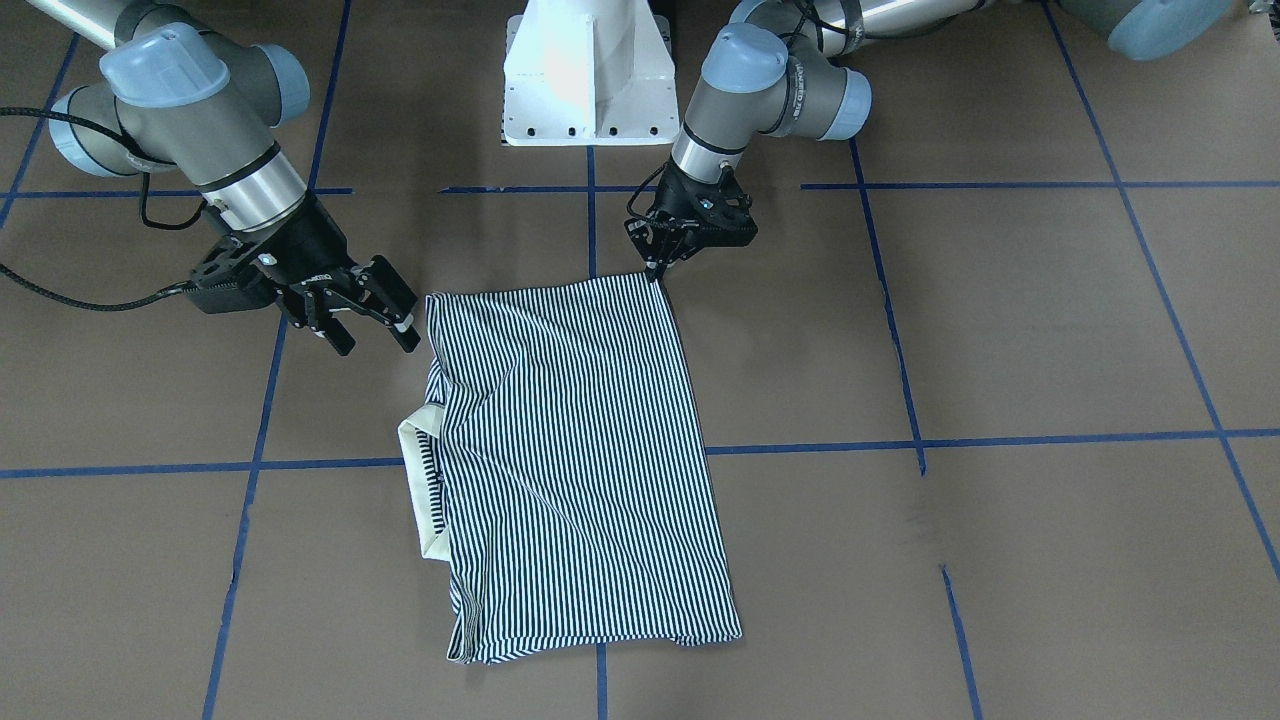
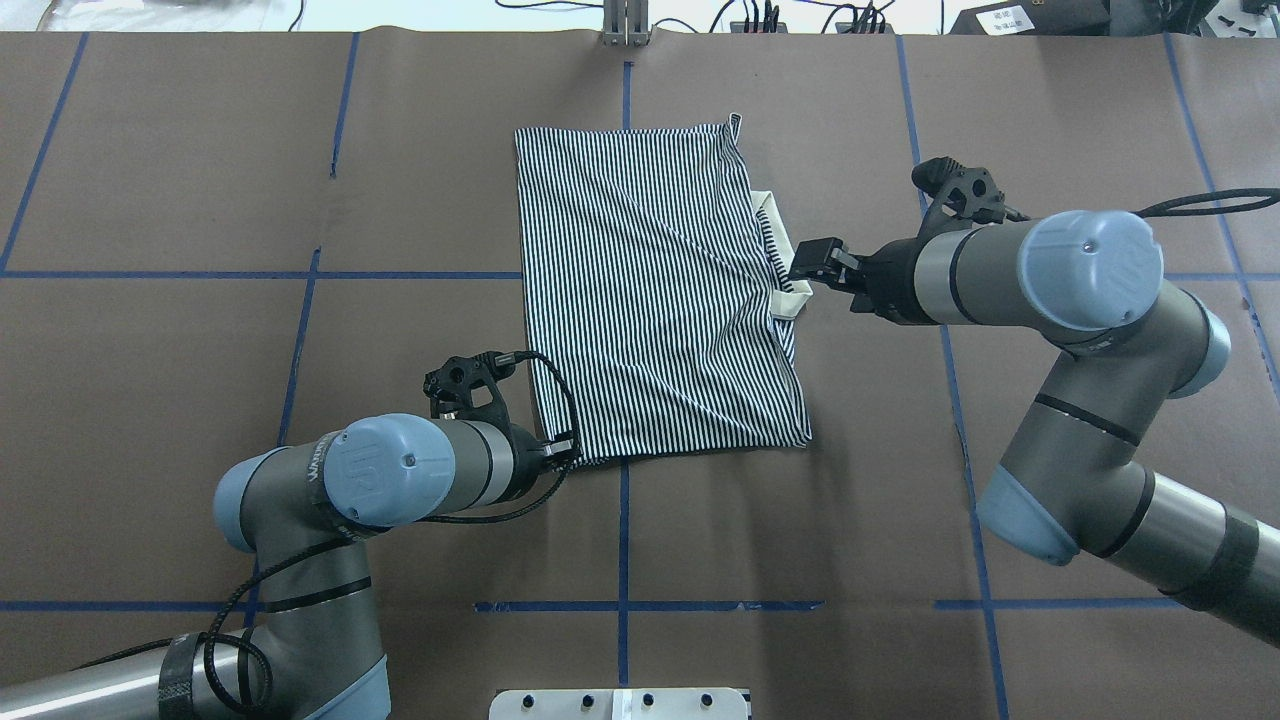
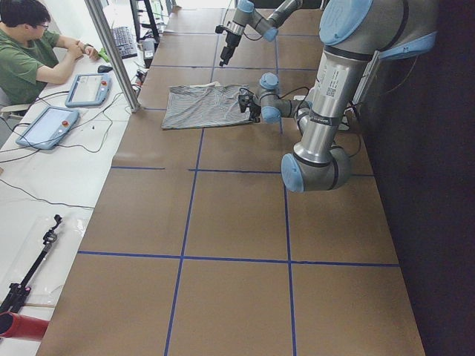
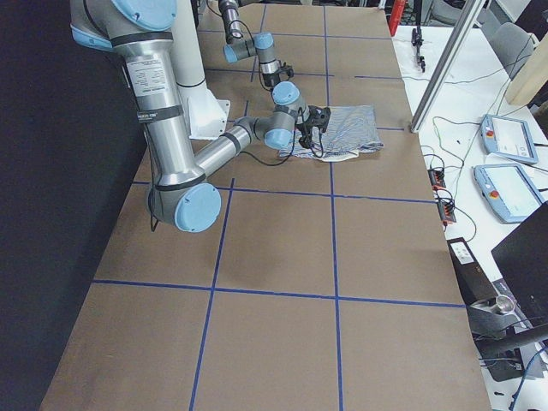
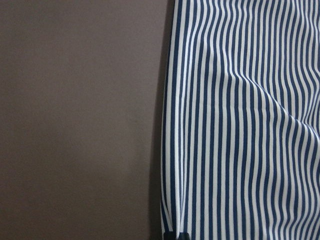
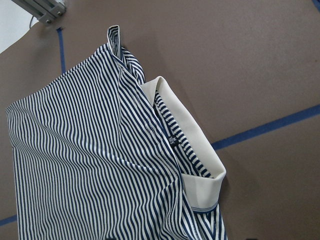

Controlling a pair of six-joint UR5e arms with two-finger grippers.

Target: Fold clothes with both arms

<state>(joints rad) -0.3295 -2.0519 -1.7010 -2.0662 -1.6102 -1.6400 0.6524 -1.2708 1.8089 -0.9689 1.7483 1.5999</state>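
Striped polo shirt (image 2: 650, 300) lies flat, folded to a rectangle, midway along the table (image 2: 1050, 120) and nearer its far edge than the robot's edge; cream collar (image 6: 187, 129) sticks out on the side facing the table's right end. Left gripper (image 1: 658, 268) has its fingers pressed together on the shirt corner nearest the robot's left. Right gripper (image 1: 378, 345) has its fingers spread apart, gripping nothing, just beside the collar-side edge.
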